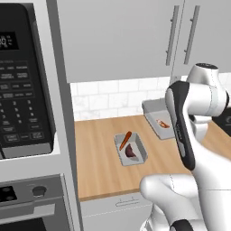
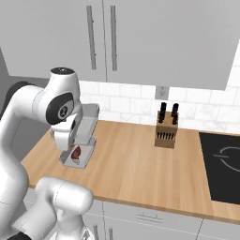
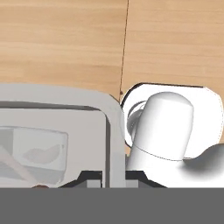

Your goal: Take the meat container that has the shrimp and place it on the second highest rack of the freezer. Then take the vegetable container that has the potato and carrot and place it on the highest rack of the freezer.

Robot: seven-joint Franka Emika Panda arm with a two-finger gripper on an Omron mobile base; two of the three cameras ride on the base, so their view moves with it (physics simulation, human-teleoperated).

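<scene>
The meat container [image 1: 155, 113], a shallow grey tray, is held up in the air above the wooden counter with the pink-red shrimp [image 1: 163, 123] in it. In the right base view the meat container [image 2: 86, 123] looks tilted, far end raised, and the shrimp [image 2: 76, 152] is hidden behind my gripper. My gripper [image 3: 113, 176] is shut on the tray's rim [image 3: 111, 131], the wall standing between the fingertips. The vegetable container [image 1: 140, 152] rests flat nearer the front, holding the orange carrot [image 1: 125, 140] and the dark potato [image 1: 131, 151]. The freezer is out of view.
A microwave [image 1: 22, 76] and an oven [image 1: 31, 198] stand in a tall stack left of the counter [image 1: 99, 171]. A knife block [image 2: 166, 131] sits at the back wall, with a black cooktop [image 2: 222, 164] to its right. Wall cabinets [image 2: 140, 37] hang overhead.
</scene>
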